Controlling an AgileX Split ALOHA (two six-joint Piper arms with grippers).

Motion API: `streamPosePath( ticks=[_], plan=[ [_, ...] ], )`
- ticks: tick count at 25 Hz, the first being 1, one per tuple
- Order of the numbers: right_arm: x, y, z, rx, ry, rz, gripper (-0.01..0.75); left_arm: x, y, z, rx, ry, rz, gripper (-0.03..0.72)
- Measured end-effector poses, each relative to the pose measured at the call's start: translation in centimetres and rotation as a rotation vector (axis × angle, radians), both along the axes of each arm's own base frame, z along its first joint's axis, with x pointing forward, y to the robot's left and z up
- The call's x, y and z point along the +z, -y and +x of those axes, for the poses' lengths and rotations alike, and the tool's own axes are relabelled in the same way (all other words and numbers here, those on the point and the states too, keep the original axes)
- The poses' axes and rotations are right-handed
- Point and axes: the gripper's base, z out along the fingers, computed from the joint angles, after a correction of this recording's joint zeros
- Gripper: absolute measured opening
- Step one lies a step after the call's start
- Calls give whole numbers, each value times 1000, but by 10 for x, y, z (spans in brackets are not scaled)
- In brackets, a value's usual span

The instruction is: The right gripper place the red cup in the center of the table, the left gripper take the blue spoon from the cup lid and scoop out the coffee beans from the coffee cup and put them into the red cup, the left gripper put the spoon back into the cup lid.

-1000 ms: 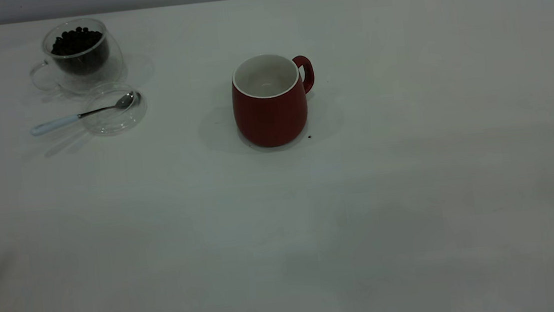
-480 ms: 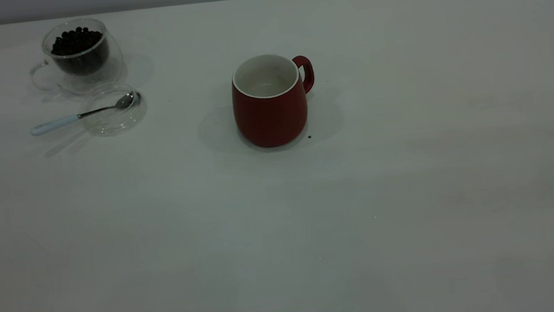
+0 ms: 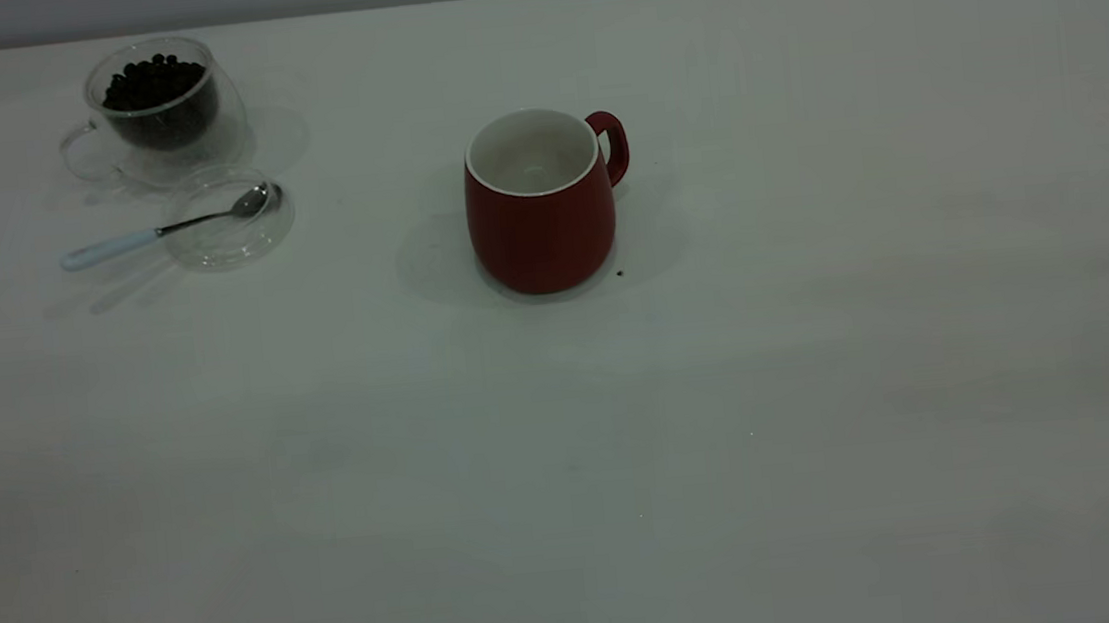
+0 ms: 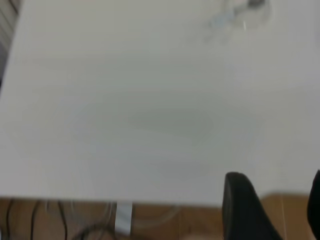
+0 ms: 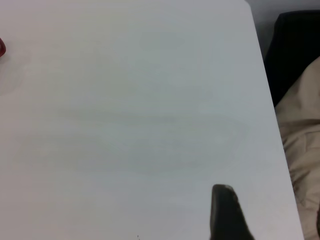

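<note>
The red cup stands upright and empty near the middle of the table, handle to the right; a sliver of the red cup shows in the right wrist view. At the far left the coffee cup holds coffee beans. In front of it the blue spoon lies with its bowl in the cup lid; lid and spoon appear blurred in the left wrist view. Neither arm shows in the exterior view. The left gripper hangs open over the table's edge. The right gripper is open near another edge.
A small dark speck lies by the red cup's base. Past the table edge under the left gripper are cables on a brown floor. Beige cloth and a dark object sit beyond the edge near the right gripper.
A faint shadow at the table's near left corner has faded. Cups, lid and spoon have not moved.
</note>
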Motion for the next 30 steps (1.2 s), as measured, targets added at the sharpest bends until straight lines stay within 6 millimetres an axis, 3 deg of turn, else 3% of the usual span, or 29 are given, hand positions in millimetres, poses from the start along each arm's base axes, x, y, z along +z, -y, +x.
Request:
streamPosePath(
  ticks=[22,30],
  plan=[
    [0,0,0,0,0,-1,457,-1,-2,-6,-16,54,-11,369],
    [0,0,0,0,0,-1,457,-1,1,-8,154,54,-5,358]
  ],
)
